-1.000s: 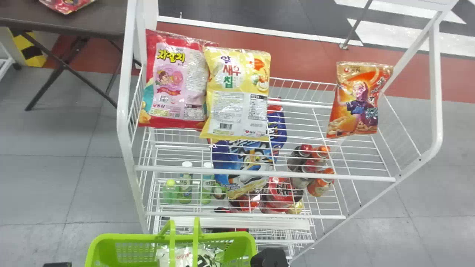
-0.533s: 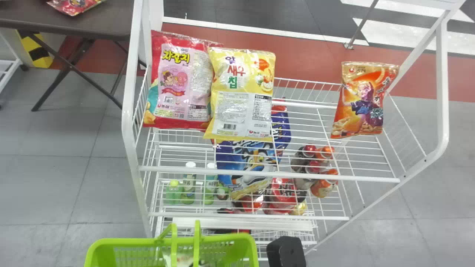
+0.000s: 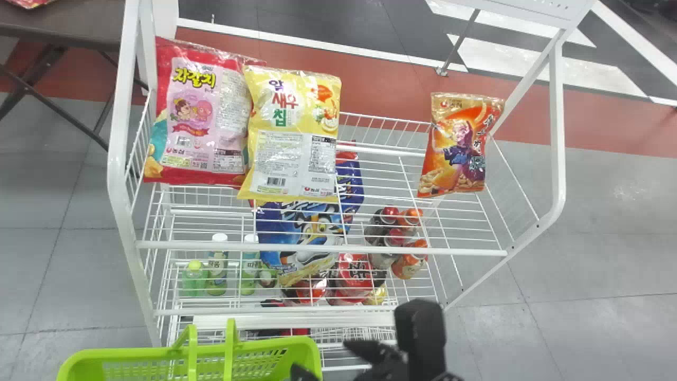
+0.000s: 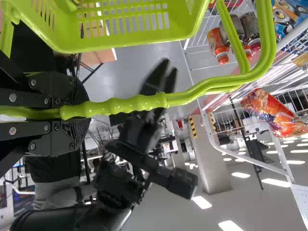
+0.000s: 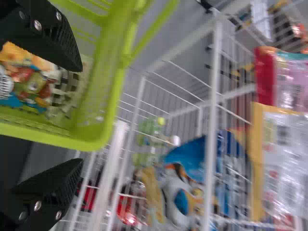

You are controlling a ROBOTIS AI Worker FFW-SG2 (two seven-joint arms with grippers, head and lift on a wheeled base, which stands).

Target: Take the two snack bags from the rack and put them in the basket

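Probable pickup step: your left gripper (image 4: 80, 112) pinched the basket handle (image 4: 134, 105); your spread right gripper (image 5: 81, 115) next needed to reach the rack (image 3: 381, 250).

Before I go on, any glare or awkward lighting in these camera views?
Head view: crinkly shine on the clear film of the yellow bag and red-and-pink bag. Left wrist view: ceiling lights glare white, and highlights streak the basket handle. Right wrist view: the yellow bag's pale film looks washed out, while the right tool reads nearly black.
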